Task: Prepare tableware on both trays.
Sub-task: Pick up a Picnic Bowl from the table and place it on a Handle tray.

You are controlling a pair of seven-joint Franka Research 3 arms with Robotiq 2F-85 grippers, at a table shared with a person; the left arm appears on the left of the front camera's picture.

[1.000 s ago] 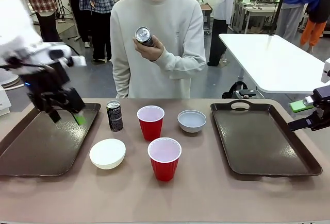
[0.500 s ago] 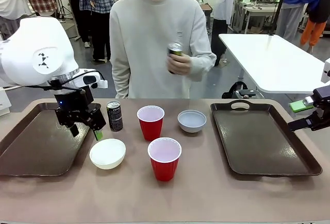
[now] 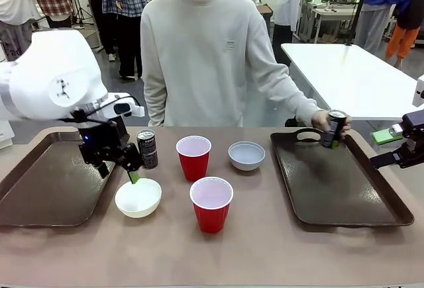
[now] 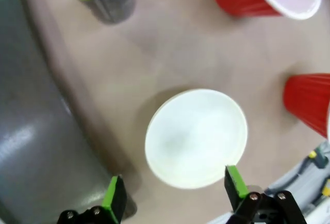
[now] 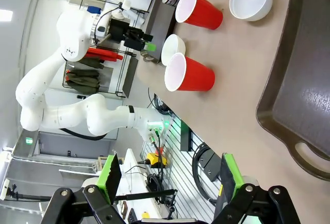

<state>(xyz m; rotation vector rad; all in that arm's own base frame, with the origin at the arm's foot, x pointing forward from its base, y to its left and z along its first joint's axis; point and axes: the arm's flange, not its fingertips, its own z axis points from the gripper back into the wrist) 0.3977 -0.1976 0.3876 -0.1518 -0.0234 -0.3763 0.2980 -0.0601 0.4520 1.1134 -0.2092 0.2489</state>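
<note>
Cream bowl point(image 3: 138, 197) lies just beside the left tray point(image 3: 40, 198); left gripper point(image 4: 173, 180) hangs over the bowl, spread wide, empty. Grasp step, I judge: lower, pinch the rim, lift across; right gripper point(image 5: 170, 158) spread, empty

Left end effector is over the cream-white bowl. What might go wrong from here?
The open left end effector is off-centre over the round cream-white bowl; one pad may strike its rim and tip it. The slim black drink can stands close beside that arm and may topple.

Front camera faces across the table point(image 3: 278, 251); both wrist cameras share its white bowl point(image 3: 138, 197).
</note>
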